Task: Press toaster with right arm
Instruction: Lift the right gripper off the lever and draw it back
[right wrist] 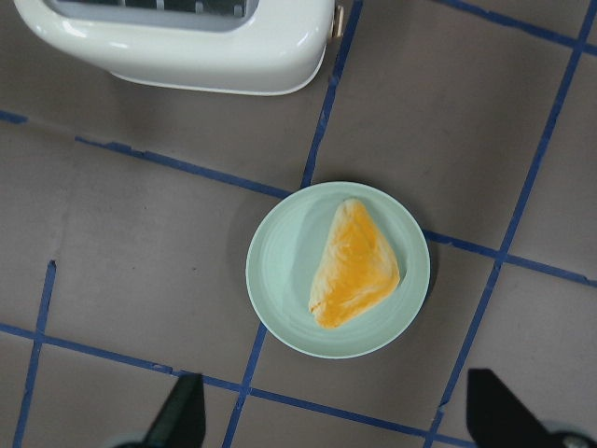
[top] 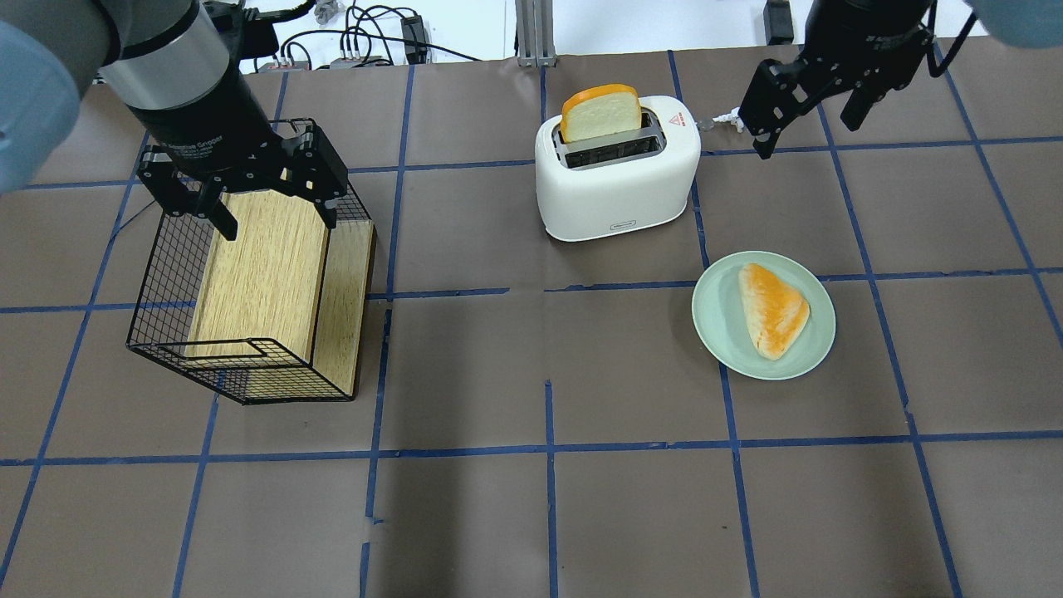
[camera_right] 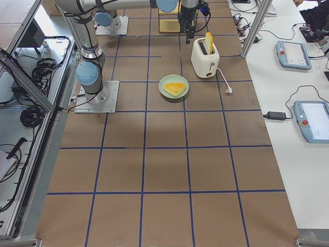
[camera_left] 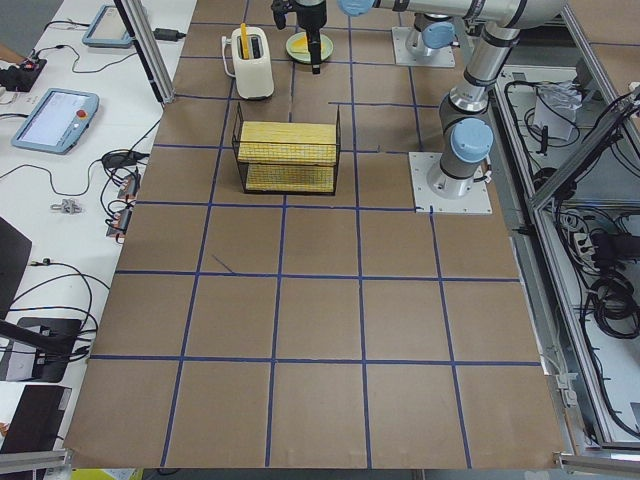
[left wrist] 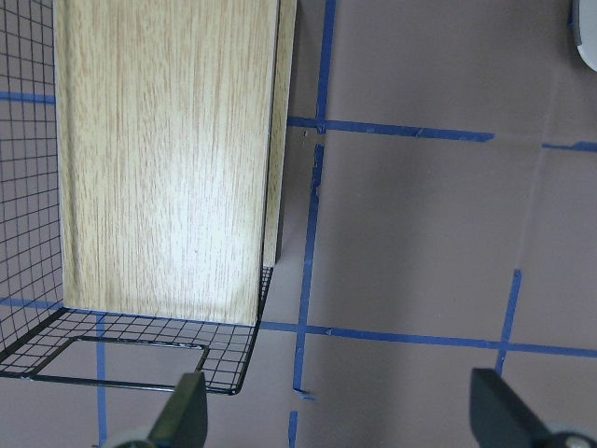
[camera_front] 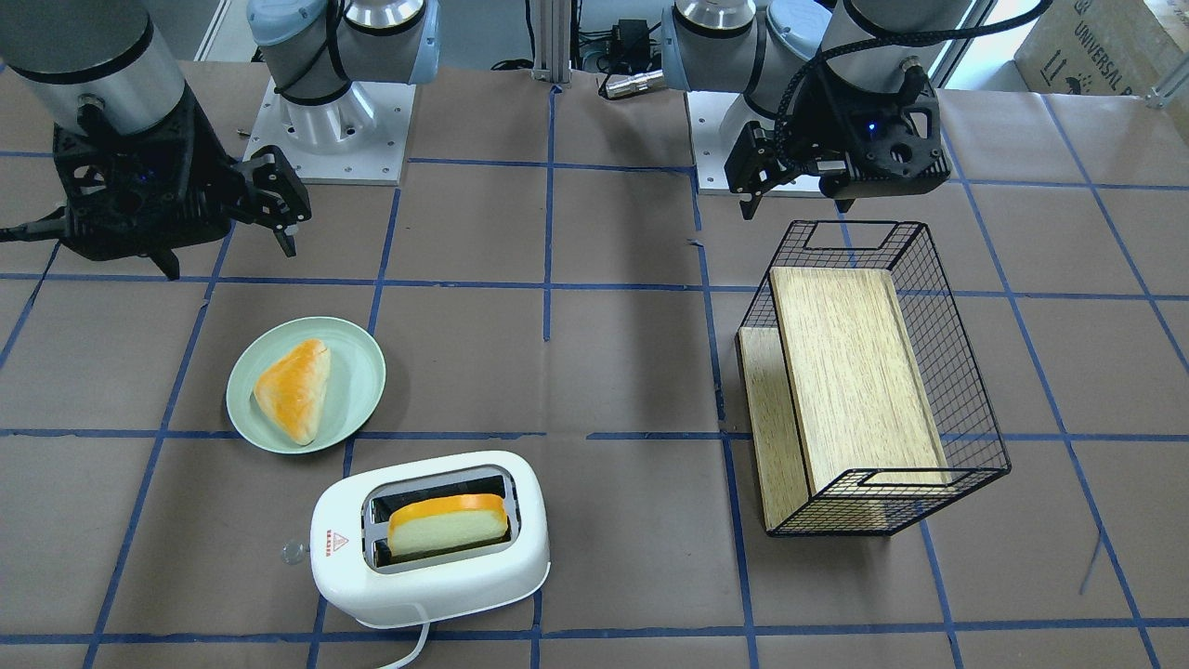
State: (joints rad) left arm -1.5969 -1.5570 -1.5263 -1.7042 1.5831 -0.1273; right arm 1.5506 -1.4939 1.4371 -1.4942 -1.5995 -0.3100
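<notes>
The white two-slot toaster (camera_front: pixel 437 576) stands on the brown table with a slice of bread (camera_front: pixel 446 525) upright in one slot. Its clear knob (camera_front: pixel 293 552) sticks out at one end. It also shows in the overhead view (top: pixel 614 191) and at the top of the right wrist view (right wrist: pixel 187 47). My right gripper (camera_front: pixel 229 255) is open and empty. It hangs in the air, apart from the toaster, on the toaster's knob side (top: pixel 805 124). My left gripper (top: pixel 274 212) is open and empty above the black wire basket (top: pixel 166 274).
A pale green plate (camera_front: pixel 358 395) with a triangular pastry (camera_front: pixel 295 390) lies between the toaster and the right arm's base. It is below the right wrist camera (right wrist: pixel 280 280). The basket (camera_front: pixel 966 390) holds a wooden board (camera_front: pixel 855 372). The toaster's white cord (camera_front: pixel 413 650) ends in a plug on the table.
</notes>
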